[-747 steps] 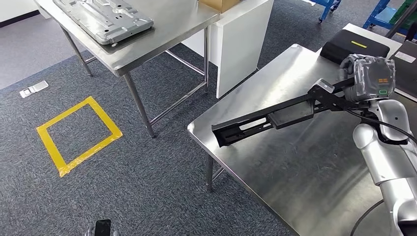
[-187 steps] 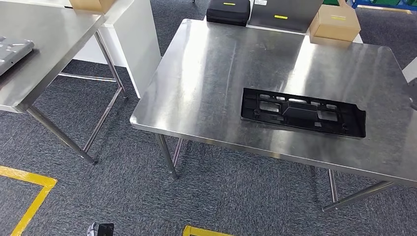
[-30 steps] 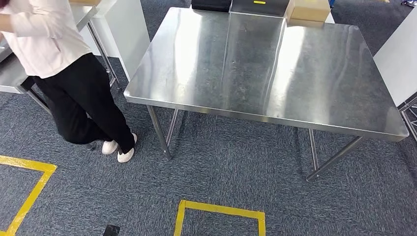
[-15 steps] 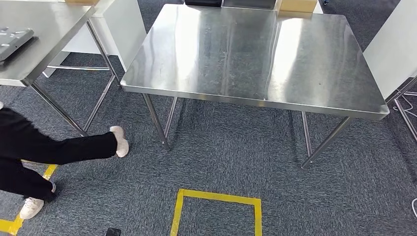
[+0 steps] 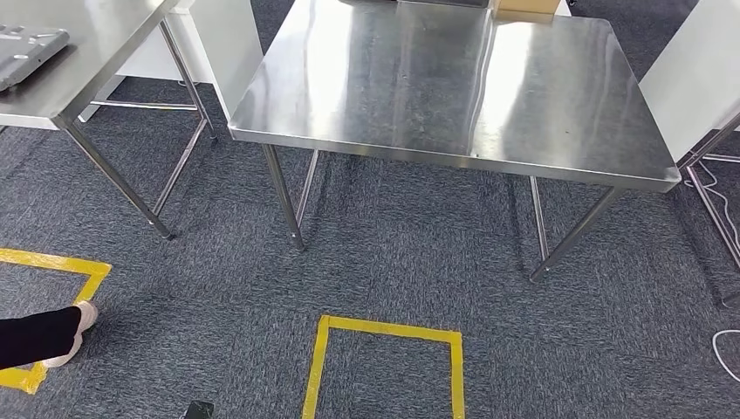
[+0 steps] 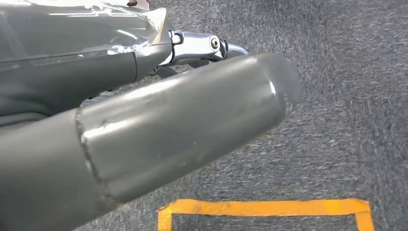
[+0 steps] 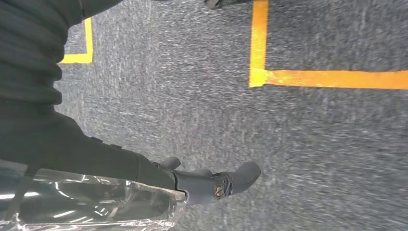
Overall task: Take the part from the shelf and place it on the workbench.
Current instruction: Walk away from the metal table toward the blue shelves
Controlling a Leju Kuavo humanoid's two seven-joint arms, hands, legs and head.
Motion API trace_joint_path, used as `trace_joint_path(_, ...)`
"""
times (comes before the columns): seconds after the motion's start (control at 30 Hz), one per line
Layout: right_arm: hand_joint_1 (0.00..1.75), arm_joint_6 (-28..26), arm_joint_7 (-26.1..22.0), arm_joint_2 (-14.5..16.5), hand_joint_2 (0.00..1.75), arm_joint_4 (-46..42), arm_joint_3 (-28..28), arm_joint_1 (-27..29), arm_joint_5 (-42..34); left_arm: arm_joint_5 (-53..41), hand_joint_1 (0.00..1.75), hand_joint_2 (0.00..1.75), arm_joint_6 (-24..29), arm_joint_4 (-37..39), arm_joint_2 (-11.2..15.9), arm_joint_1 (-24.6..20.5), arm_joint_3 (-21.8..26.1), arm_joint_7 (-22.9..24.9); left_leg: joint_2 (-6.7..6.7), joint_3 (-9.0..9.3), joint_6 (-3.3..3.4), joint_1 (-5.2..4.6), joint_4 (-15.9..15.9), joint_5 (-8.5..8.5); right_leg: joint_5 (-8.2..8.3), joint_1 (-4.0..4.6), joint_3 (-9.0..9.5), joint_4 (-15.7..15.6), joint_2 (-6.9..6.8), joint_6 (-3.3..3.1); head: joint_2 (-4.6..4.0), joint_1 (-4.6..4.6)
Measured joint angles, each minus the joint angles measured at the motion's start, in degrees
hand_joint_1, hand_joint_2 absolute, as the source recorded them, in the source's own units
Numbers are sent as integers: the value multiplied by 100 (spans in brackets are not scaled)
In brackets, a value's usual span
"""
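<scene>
The workbench [image 5: 454, 78] is a shiny steel table straight ahead in the head view, its top showing bare reflective metal. My left hand [image 6: 144, 120] hangs low over the grey carpet with its thick thumb stretched out and nothing in it. My right hand [image 7: 144, 178] also hangs over the carpet, its fingers [image 7: 231, 180] extended and holding nothing. Both hands are far below the workbench top.
A second steel table [image 5: 87, 52] at the left carries a grey metal plate [image 5: 26, 44]. A white cabinet [image 5: 222, 44] stands between the tables, and a white panel [image 5: 689, 78] at the right. Yellow tape squares [image 5: 384, 327] mark the carpet. A person's leg and shoe [image 5: 78, 319] reach in at the lower left.
The black part that lay on the workbench six seconds ago is gone. The person has walked off to the left, leaving a leg and shoe visible. The camera has shifted slightly.
</scene>
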Motion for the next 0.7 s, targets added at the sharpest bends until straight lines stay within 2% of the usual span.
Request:
trace_joint_path(0.03, 0, -2, 0, 3, 175, -1, 0, -8, 5, 15, 0, 0, -1, -1, 3, -1, -1, 1, 0, -67, -32, -1, 36, 35, 73, -15, 333, -475, 1, 33, 0, 7)
trace_joint_path(0.07, 0, -3, 1, 3, 175, -1, 0, -16, 11, 30, 0, 0, -2, -1, 7, -3, -2, 1, 1, -119, -69, -6, 73, 69, 77, -5, 604, -902, 7, 20, 0, 6)
trace_joint_path(0.1, 0, -4, 1, 4, 175, -1, 0, -23, 20, 44, 0, 0, -3, -2, 11, -4, -2, -1, 1, -157, -103, -16, 105, 107, 42, 8, 769, -1202, 12, -13, 0, 7)
trace_joint_path(0.13, 0, -4, 2, 5, 175, -1, 0, -29, 28, 54, 0, 0, -3, -1, 15, -3, -3, -2, 0, -182, -132, -26, 122, 148, -6, 34, 827, -1342, 19, -56, 0, 6)
trace_joint_path(0.17, 0, -5, 3, 5, 175, -1, 0, -28, 34, 60, 0, 0, -3, -1, 18, -1, -3, -4, -1, -194, -159, -25, 129, 188, -5, 47, 792, -1357, 19, -108, 0, 2)
trace_joint_path(0.2, 0, -5, 4, 9, 175, 1, 0, -28, 39, 71, 0, 0, -2, 1, 22, 2, -3, -6, -10, -218, -183, -14, 147, 189, 24, 24, 747, -1339, 9, -156, 0, 4)
trace_joint_path(0.23, 0, -5, 7, 13, 175, 2, 0, -32, 40, 79, 0, 0, -1, 2, 25, 8, -4, -8, -21, -258, -210, -1, 219, 87, 65, 7, 707, -1329, -1, -225, 0, -2)
trace_joint_path(0.27, 0, -5, 10, 16, 175, 3, 0, -34, 41, 87, 0, 0, 1, 3, 27, 14, -7, -10, -32, -323, -239, 13, 391, -117, 114, -9, 659, -1329, -12, -305, 0, -10)
trace_joint_path(0.3, 0, -5, 12, 19, 175, 4, 0, -38, 40, 93, 0, 0, 2, 4, 27, 17, -9, -11, -42, -413, -268, 26, 672, -403, 167, -13, 613, -1326, -22, -378, 0, -20)
trace_joint_path(0.33, 0, -5, 13, 19, 175, 4, 0, -38, 39, 96, 0, 0, 3, 5, 27, 20, -11, -13, -46, -509, -291, 30, 1043, -711, 222, 5, 556, -1321, -25, -432, 0, -31)
trace_joint_path(0.37, 0, -5, 13, 18, 175, 4, 0, -36, 37, 100, 0, 0, 4, 5, 29, 20, -12, -13, -47, -593, -307, 33, 1430, -937, 276, 20, 494, -1313, -30, -459, 0, -33)
trace_joint_path(0.4, 0, -5, 13, 17, 175, 4, 0, -33, 36, 103, 0, 0, 4, 5, 31, 20, -12, -13, -48, -619, -311, 34, 1710, -1038, 330, 33, 425, -1299, -32, -466, 0, -34)
trace_joint_path(0.43, 0, -6, 13, 16, 175, 4, 0, -31, 35, 105, 0, 0, 4, 5, 32, 20, -12, -13, -49, -556, -306, 34, 1807, -1015, 376, 41, 345, -1279, -32, -461, 0, -34)
trace_joint_path(0.47, 0, -7, 13, 16, 175, 4, 0, -29, 35, 106, 0, 0, 4, 5, 33, 20, -12, -13, -51, -391, -291, 34, 1687, -897, 413, 46, 273, -1252, -30, -449, 0, -35)
trace_joint_path(0.53, 0, -7, 13, 18, 175, 4, 0, -28, 35, 106, 0, 0, 4, 5, 34, 13, -12, -13, -73, 162, -231, 30, 950, -637, 451, 51, 172, -1190, -24, -420, 0, -38)
trace_joint_path(0.57, 0, -7, 13, 22, 175, 4, 0, -28, 35, 106, 0, 0, 4, 5, 38, 7, -12, -13, -93, 414, -198, 24, 582, -608, 466, 57, 141, -1167, -23, -398, 0, -38)
trace_joint_path(0.6, 0, -7, 13, 29, 175, 4, 0, -30, 35, 106, 0, 0, 4, 5, 40, 1, -12, -13, -110, 588, -170, 15, 302, -619, 484, 66, 120, -1152, -22, -373, 0, -36)
trace_joint_path(0.67, 0, -8, 12, 40, 175, 4, 0, -37, 35, 107, 0, 0, 4, 5, 47, -5, -12, -13, -127, 676, -140, -14, 108, -677, 544, 72, 81, -1145, -26, -306, 0, -33)
trace_joint_path(0.7, 0, -8, 11, 43, 175, 4, 0, -39, 35, 108, 0, 0, 4, 5, 49, -5, -12, -13, -125, 659, -122, -28, 79, -655, 583, 70, 64, -1152, -27, -266, 0, -33)
